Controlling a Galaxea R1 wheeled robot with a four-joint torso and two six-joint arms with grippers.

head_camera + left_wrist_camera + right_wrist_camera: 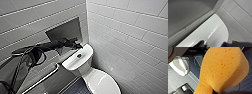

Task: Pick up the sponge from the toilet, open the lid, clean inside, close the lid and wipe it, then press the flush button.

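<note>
Holds sponge (221, 69) pinched in right gripper (217, 92), off shut lid (102, 83); poises left gripper (75, 45), wide open, at tank-top back edge near flush button (79, 55), likely for pressing.

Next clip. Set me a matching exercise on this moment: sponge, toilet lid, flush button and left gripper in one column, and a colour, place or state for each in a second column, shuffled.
Things
1. sponge
2. lid
3. flush button
4. left gripper

Descriptions
A. closed, white and glossy
B. at the rear edge of the tank top, below the grey wall niche
C. orange, pitted with small holes
D. small and dark, in the middle of the tank top

Pairs: 1-C, 2-A, 3-D, 4-B
</note>
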